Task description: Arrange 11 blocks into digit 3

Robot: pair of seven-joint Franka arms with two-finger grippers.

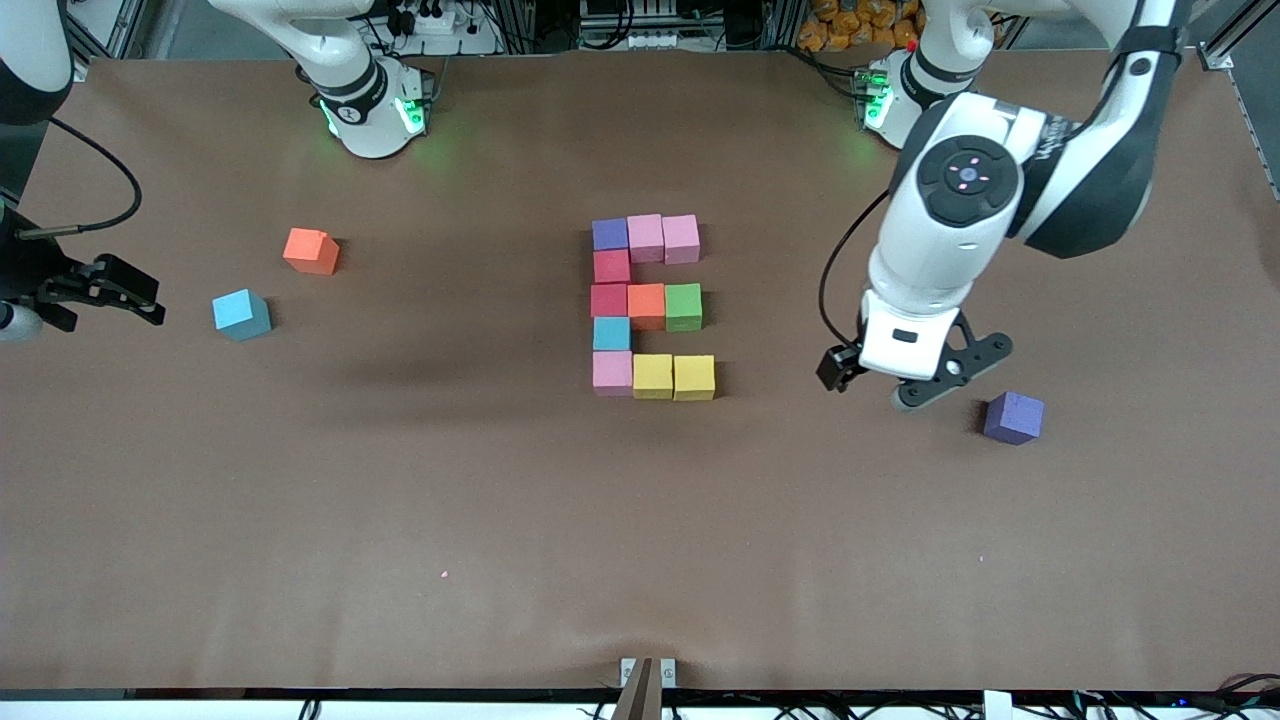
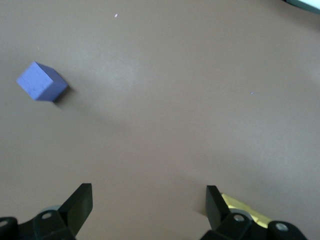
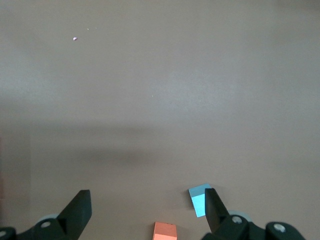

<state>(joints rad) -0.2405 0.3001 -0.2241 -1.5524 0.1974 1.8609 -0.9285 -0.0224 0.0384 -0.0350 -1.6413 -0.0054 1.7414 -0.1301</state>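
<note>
Left tool (image 1: 905,385) spread, empty | digit 3 (image 1: 650,306) toward right arm's end | purple spare cube (image 1: 1013,417) just beside tool

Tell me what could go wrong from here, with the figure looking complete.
The left gripper hangs open between the figure and the spare purple block; a low sweep toward the middle could knock the yellow blocks out of line. The right gripper, also open, sits beside the loose blue block and orange block and might nudge them.
</note>
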